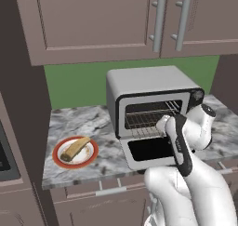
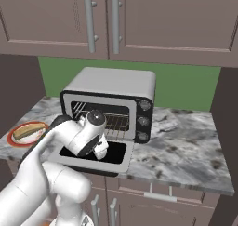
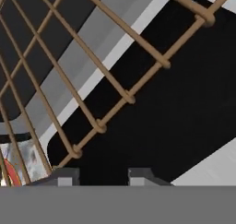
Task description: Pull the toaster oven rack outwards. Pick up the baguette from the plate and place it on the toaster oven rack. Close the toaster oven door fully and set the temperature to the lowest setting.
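The toaster oven rack [image 3: 99, 96] sits in the cavity of the toaster oven [image 1: 148, 104], its front bar running crosswise just beyond the hand [image 3: 103, 176], whose fingers stand slightly apart, gripping nothing, above the lowered toaster oven door [image 2: 95, 157].

The toaster oven [image 1: 153, 97] was positioned on the tabletop [image 1: 93, 122] with its toaster oven door [image 1: 148, 150] lowered. The baguette [image 1: 76, 149] was laid on the plate [image 1: 58, 157] to the left.
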